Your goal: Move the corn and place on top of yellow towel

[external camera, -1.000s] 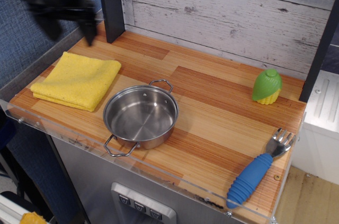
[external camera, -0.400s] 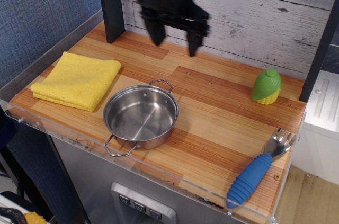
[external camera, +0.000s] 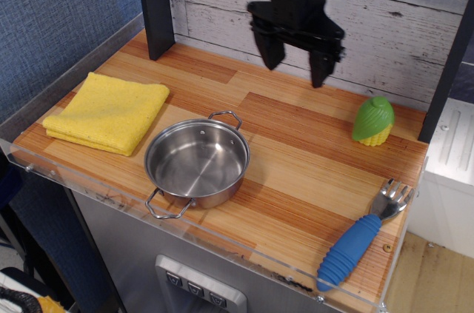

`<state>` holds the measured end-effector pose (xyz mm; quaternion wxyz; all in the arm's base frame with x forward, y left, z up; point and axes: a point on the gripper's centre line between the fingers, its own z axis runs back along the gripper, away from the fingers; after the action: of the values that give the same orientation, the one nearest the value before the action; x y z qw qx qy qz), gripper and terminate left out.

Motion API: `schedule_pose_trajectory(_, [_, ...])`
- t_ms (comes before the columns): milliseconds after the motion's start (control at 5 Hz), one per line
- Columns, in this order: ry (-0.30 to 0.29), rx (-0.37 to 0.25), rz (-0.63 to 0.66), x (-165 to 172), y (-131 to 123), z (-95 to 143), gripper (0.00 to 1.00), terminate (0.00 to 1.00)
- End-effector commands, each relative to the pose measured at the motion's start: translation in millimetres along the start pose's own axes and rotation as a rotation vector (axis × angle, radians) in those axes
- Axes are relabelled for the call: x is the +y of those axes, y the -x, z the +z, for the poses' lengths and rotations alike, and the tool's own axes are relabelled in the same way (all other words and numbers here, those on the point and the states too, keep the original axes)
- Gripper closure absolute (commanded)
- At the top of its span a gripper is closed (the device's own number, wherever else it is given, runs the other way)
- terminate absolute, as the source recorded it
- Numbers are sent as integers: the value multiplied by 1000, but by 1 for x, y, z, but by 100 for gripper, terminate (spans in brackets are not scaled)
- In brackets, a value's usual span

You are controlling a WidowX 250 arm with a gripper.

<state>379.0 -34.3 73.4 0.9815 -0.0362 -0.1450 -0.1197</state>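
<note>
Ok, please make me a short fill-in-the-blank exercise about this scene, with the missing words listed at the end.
1. The black robot gripper hangs above the wooden counter with its jaws ____.
2. The green and yellow toy corn stands near the counter's ____ edge.
3. The round steel pot contains ____.
4. The blue-handled fork lies nearer to the toy corn than to the folded ____ towel.

Missing words: open; right; nothing; yellow

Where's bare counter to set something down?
Bare wood runs between the steel pot and the corn, and along the back wall left of the gripper. The left end is filled by the yellow towel; the fork takes the front right corner.
</note>
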Motion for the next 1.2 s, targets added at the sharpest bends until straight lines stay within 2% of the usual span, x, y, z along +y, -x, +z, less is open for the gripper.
schedule_pose_trajectory(0, [79, -49, -165, -40, -13, 4, 0, 0])
schedule_pose_trajectory(600, [144, -60, -208, -78, -4, 3, 0, 0])
schedule_pose_trajectory(800, [128, -84, -238, -83, -3, -10, 0, 0])
schedule_pose_trajectory(1000, [97, -74, -233, -79, -5, -17, 0, 0])
